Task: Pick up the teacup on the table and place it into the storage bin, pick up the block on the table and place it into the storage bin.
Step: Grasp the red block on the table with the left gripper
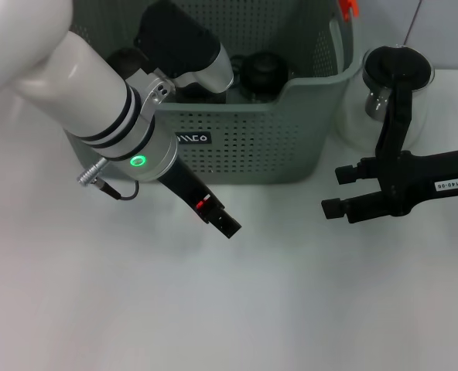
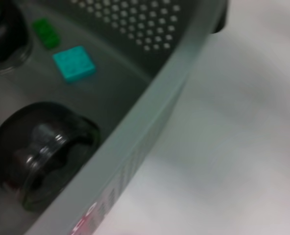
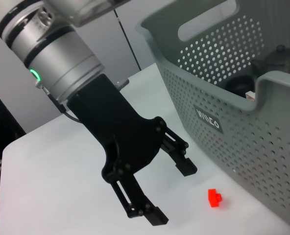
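2 grippers show on my feed: the left gripper (image 3: 172, 193), jaws apart, hangs over the red block (image 3: 214, 197) on the bench (image 1: 213, 309) beside the storage bin (image 1: 244, 147), the right gripper (image 1: 339, 191) open.

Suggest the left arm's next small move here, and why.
Probably lower the open left gripper around the small red block, which lies on the table just in front of the storage bin. The right gripper waits aside, open.

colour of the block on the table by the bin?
Red. The block shows best in the right wrist view, on the table beside the storage bin, near the open left gripper.
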You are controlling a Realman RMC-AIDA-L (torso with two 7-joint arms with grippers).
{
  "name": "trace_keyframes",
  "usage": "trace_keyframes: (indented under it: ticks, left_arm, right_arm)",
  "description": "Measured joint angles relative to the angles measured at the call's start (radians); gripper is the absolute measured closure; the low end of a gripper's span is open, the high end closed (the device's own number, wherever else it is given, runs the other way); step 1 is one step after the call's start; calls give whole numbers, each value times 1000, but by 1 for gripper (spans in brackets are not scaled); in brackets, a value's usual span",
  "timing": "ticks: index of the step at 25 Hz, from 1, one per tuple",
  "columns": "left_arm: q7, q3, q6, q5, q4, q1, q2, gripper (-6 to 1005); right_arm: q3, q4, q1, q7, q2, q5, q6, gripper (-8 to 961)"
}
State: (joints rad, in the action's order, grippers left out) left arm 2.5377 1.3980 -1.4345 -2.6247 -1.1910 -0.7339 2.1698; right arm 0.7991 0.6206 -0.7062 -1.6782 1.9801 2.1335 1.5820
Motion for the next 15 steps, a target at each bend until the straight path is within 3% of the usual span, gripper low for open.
trace_keyframes:
  ticks: [15]
  left_arm:
    - [181,40,72,-74,89,-41,2,110]
  right_arm:
    - [1,1,-4,8,-9,2,1,30]
